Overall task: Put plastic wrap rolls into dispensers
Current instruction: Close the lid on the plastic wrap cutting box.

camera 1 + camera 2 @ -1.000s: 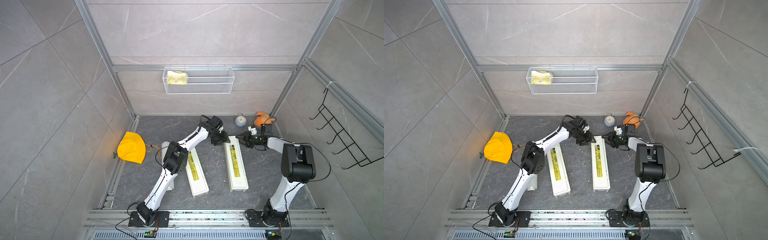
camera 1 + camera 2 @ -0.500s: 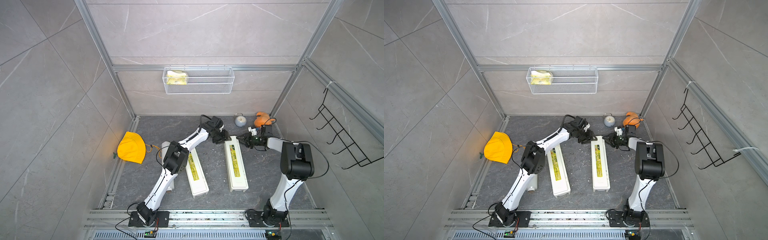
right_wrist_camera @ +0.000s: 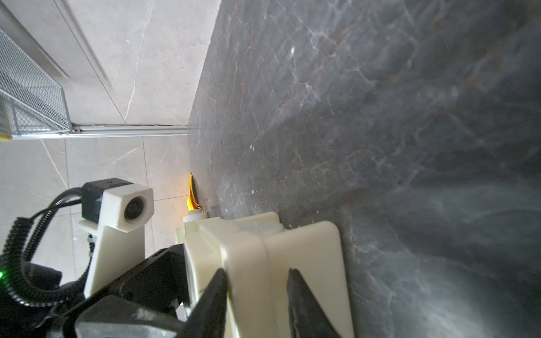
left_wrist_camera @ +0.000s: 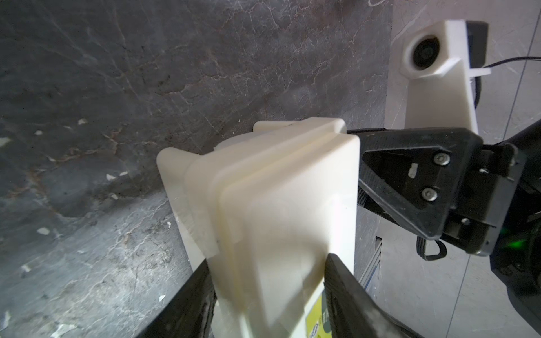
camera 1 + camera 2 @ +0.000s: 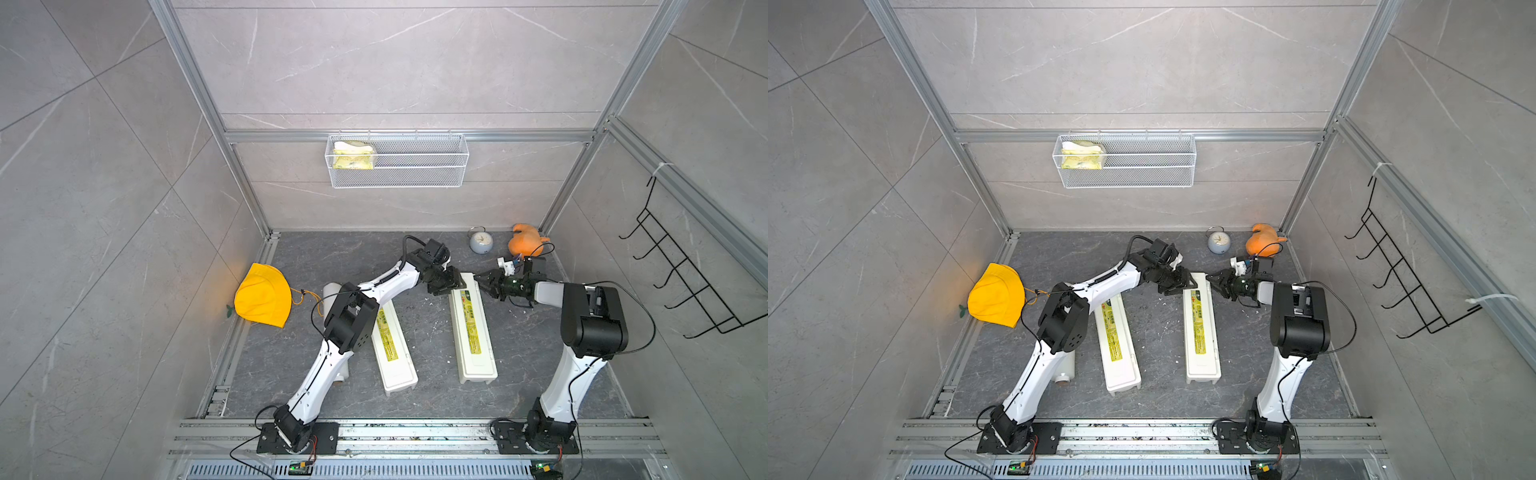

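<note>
Dispensers: right dispenser and left dispenser lie shut, long axes near-to-far;
Roll: plastic wrap roll outside, alongside left dispenser;
Grippers: left gripper, right gripper straddle right dispenser's far end; clamping impossible to tell

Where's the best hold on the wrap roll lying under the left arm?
Probably the plastic wrap roll at its end nearest the arm bases, from above, pinched across its round width. It lies flat on the floor, and the left arm covers its middle.
</note>
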